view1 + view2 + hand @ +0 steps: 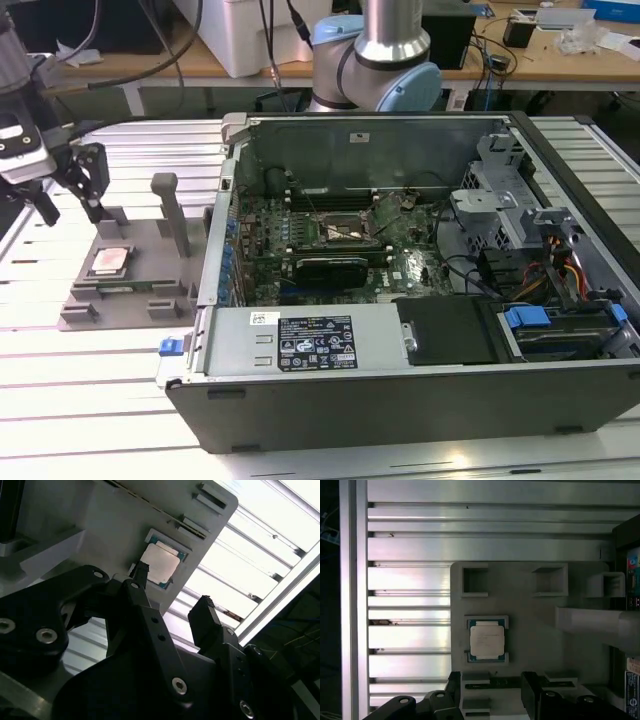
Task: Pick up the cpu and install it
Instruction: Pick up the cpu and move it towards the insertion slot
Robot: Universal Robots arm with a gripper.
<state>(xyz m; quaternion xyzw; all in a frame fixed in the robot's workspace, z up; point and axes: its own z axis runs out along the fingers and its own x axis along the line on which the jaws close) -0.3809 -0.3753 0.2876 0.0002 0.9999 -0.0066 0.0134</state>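
Gripper near the tray, fingers apart and empty.
The cpu lies flat in a square recess of the grey tray, beside the open computer case; the gripper does not touch it.

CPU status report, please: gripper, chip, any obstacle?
Gripper open, empty, hovering by the grey tray. CPU flat in its tray recess, not gripped. Nothing lying on it.
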